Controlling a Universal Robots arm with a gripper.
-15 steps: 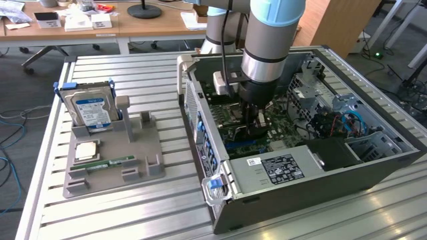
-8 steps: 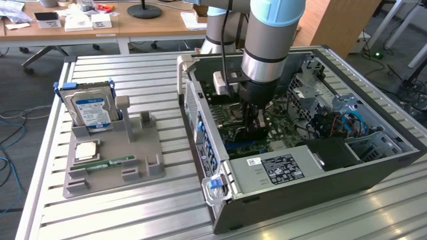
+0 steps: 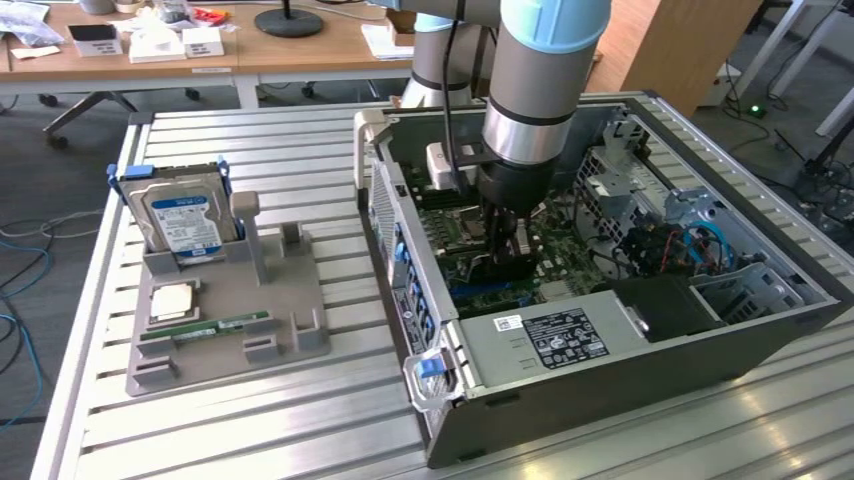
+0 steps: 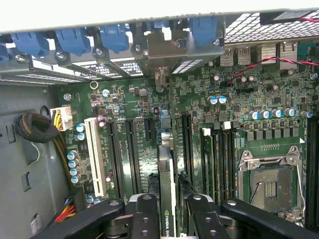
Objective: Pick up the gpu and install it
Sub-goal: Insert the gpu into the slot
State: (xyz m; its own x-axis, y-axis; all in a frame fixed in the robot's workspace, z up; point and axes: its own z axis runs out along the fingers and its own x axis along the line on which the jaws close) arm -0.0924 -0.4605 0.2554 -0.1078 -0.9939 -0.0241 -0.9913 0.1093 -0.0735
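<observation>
My gripper [image 4: 172, 221] reaches down inside the open computer case [image 3: 627, 345], over the green motherboard [image 4: 239, 114]. Its two black fingers [image 4: 145, 219] are shut on the gpu [image 4: 167, 189]. The card stands edge-on between them, with a green logo strip along its edge, and runs lengthwise among the black expansion slots [image 4: 132, 149]. Its silver end bracket [image 4: 164, 52] meets the case's rear wall by the blue slot clips. In the exterior view the gripper [image 3: 509, 252] is low over the board beside the case's slotted wall. I cannot tell how deep the card sits in its slot.
To the exterior view's left stands a grey parts holder [image 3: 267, 300] with a silver hard drive [image 3: 180, 215] upright, a RAM stick [image 3: 220, 327] standing on its long edge and a small square chip [image 3: 174, 300]. Inside the case are cable bundles [image 4: 37, 127], the empty CPU socket [image 4: 269, 186] and the power supply [image 3: 561, 335].
</observation>
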